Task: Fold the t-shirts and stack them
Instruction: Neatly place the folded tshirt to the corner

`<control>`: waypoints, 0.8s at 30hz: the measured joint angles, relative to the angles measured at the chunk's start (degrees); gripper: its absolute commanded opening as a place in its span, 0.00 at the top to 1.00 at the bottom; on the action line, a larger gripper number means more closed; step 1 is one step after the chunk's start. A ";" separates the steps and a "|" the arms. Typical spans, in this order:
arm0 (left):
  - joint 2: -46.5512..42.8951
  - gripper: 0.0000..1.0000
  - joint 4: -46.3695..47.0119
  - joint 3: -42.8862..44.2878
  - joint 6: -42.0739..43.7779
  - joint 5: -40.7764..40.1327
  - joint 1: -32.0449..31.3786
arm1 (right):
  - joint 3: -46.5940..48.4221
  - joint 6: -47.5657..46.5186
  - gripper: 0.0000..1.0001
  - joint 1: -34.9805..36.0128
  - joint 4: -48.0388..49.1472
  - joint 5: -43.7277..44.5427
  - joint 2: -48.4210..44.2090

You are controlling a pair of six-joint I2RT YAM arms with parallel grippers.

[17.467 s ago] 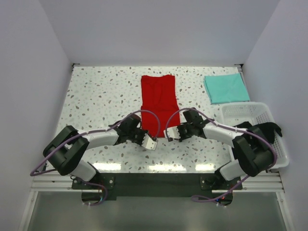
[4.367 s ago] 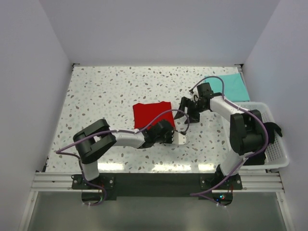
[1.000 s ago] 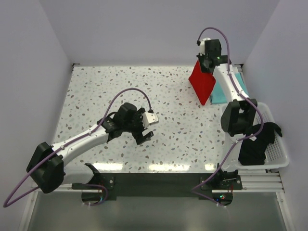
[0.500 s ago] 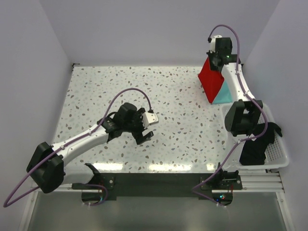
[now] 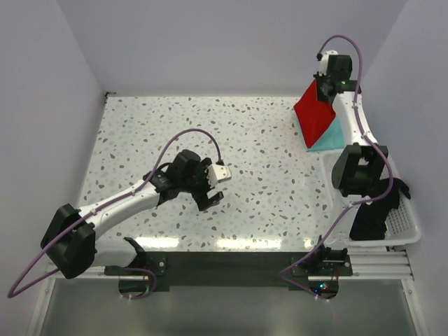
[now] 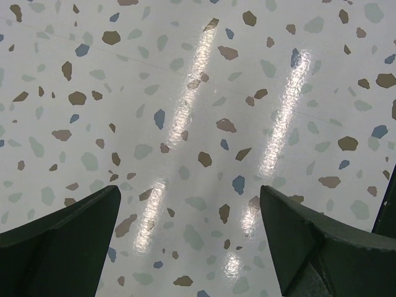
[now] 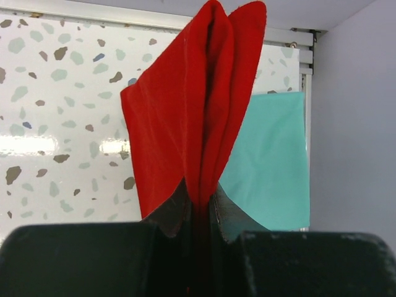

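Near right: a white lattice basket (image 5: 409,227) sits at the counter's (image 5: 140,140) edge. The black t-shirt (image 5: 400,189) lies in it and spills over the rim.

Mid-counter: your left pincer (image 6: 190,192) hovers over bare speckled surface. Its fingers are spread wide and released, with nothing between them. Its wrist view shows only terrazzo and glare streaks.

Far right: your right arm reaches high over the back corner. Your right pincer (image 7: 199,201) is clenched on the folded red t-shirt (image 5: 315,119), which is bunched at the pinch and hangs free in the air.

Beneath it, the mint-teal t-shirt (image 5: 337,137) lies folded flat in the counter's far right corner. The red t-shirt hides its left part from above. Whether the red t-shirt's lower edge touches the mint-teal t-shirt, you cannot tell.
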 measured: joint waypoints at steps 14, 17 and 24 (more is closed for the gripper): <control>1.07 0.00 -0.83 0.90 1.25 -0.17 0.00 | -1.14 -1.49 0.61 -4.76 2.80 -1.95 2.67; 1.07 0.00 -1.01 1.16 1.22 -0.48 0.00 | -1.90 -4.22 0.30 -5.35 5.51 -0.61 3.19; 1.33 0.00 -1.88 2.78 0.52 -1.49 0.13 | -2.84 -9.44 0.13 -6.43 9.22 3.08 5.27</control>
